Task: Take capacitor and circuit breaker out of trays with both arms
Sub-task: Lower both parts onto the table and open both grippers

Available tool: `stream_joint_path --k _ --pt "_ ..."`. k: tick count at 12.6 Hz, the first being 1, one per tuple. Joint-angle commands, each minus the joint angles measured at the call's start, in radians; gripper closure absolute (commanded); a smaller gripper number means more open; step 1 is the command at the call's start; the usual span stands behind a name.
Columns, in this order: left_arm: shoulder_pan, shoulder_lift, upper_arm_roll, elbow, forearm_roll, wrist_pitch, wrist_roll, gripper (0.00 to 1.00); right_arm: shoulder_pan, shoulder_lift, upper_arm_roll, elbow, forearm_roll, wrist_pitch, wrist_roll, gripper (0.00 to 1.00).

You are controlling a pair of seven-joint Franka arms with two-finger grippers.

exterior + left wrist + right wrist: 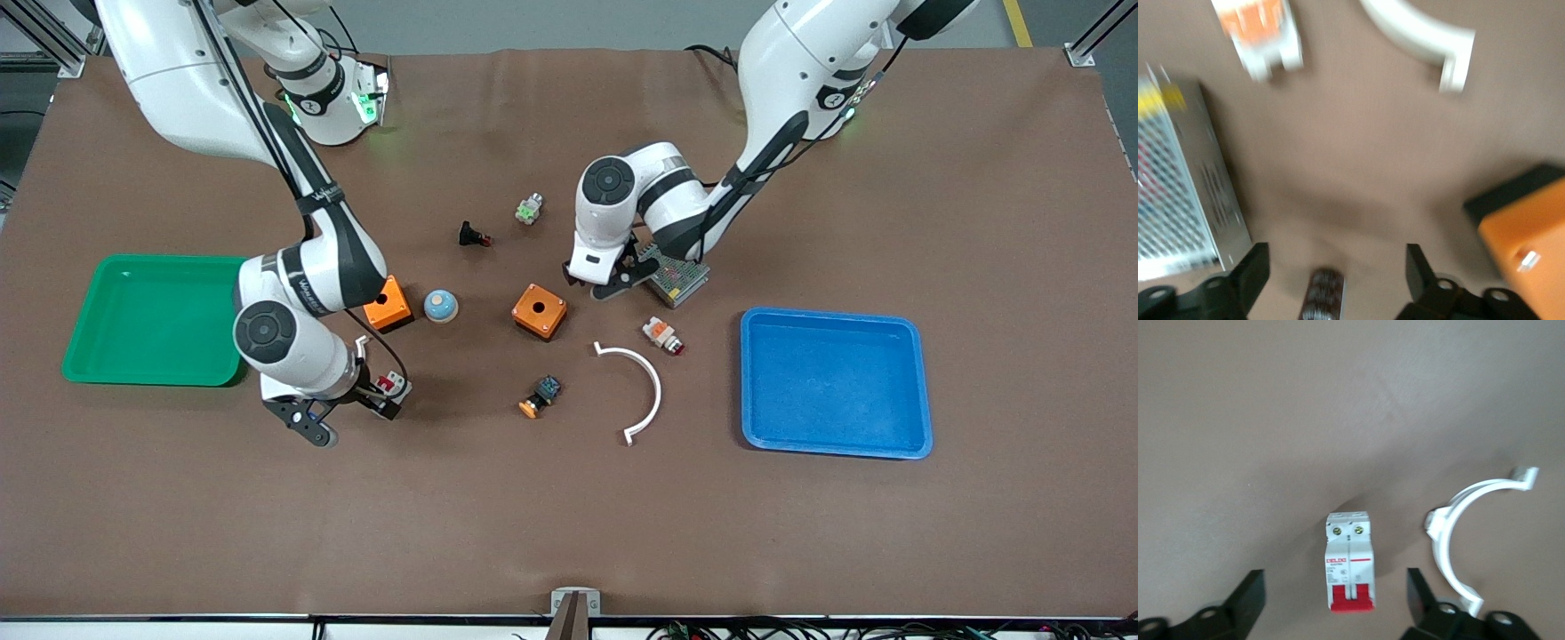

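The slightly larger blue plastic tray (pixel 836 384), at the left arm's end of the table, and the green plastic tray (pixel 153 318), at the right arm's end, both lay empty. Both task items were found on the bare brown tabletop, clear of either tray, so the removal appeared complete, with only withdrawal of the arms judged outstanding.

The right gripper (pixel 1335 603) was moving well above the small white-grey circuit breaker with red switch levers (pixel 1350 561). Its fingers were spread wide to either side and held nothing. The breaker rested on the table well away from the green tray.

The left gripper (pixel 1336 270) was likewise spread wide and empty. The tiny black cylindrical capacitor (pixel 1325 293) lay on the table between its fingers, untouched, between a perforated metal box (pixel 1178 193) and an orange box (pixel 1528 233).
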State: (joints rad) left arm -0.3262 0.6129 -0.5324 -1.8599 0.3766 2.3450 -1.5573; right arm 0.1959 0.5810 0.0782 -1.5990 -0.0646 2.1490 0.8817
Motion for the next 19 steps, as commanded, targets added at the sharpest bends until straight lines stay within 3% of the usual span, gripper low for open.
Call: stream_joint_path --k 1,4,6,7,11,15,16,19 --pt "0.091 -0.117 -0.006 0.082 0.024 -0.183 0.076 0.00 -0.094 -0.023 0.012 0.114 -0.001 -0.205 -0.158 0.00" --pt "0.244 -0.174 -0.008 0.240 0.018 -0.387 0.422 0.00 -0.218 -0.134 -0.005 0.117 0.138 -0.300 -0.367 0.00" --pt "0.341 -0.202 -0.012 0.327 0.012 -0.507 0.638 0.00 -0.248 -0.188 -0.033 0.119 0.138 -0.333 -0.530 0.00" --pt "0.381 -0.223 -0.012 0.359 0.010 -0.551 0.734 0.00 -0.236 -0.223 -0.082 0.119 0.131 -0.333 -0.556 0.00" --pt "0.519 -0.364 -0.017 0.377 -0.005 -0.671 1.069 0.00 -0.233 -0.358 -0.142 0.136 0.114 -0.403 -0.716 0.00" --pt "0.638 -0.459 -0.005 0.406 -0.201 -0.724 1.270 0.00 -0.204 -0.521 -0.146 0.040 0.086 -0.414 -0.721 0.00" --pt "0.621 -0.490 0.032 0.400 -0.215 -0.739 1.287 0.00 -0.176 -0.562 -0.146 -0.014 0.050 -0.396 -0.719 0.00" --pt "0.416 -0.568 0.289 0.358 -0.313 -0.812 1.353 0.00 -0.165 -0.598 -0.144 -0.061 0.029 -0.380 -0.716 0.00"
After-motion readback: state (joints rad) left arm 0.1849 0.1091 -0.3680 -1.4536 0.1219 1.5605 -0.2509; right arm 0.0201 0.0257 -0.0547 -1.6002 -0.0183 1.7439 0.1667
